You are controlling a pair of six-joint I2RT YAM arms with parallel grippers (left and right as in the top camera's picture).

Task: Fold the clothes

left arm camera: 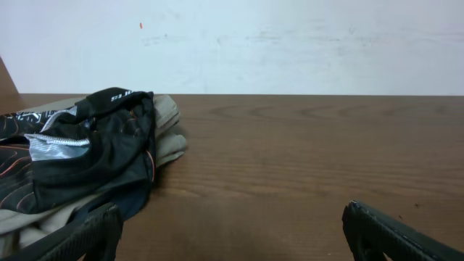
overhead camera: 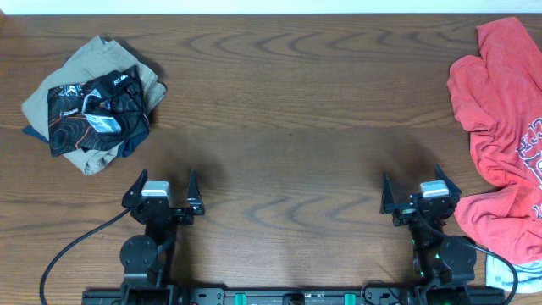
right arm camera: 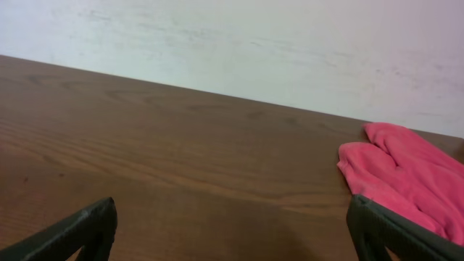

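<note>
Black orange-lined sports jersey (overhead camera: 97,114) sits bundled — seemingly folded — atop khaki trousers (overhead camera: 51,93); crumpled red shirt (overhead camera: 500,102) lies unfolded; left gripper (overhead camera: 166,180) and right gripper (overhead camera: 412,180) gape empty.

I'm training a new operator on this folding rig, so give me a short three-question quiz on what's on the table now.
1. True or false: the black orange-patterned sports jersey lies directly on the brown wooden table.
2. The crumpled red cotton T-shirt lies at the robot's: A) left, B) right, C) centre.
3. Fill in: both arms' jaws stand ____.
Key: 1 false, it rests on folded khaki-beige trousers; 2 B; 3 open.
</note>
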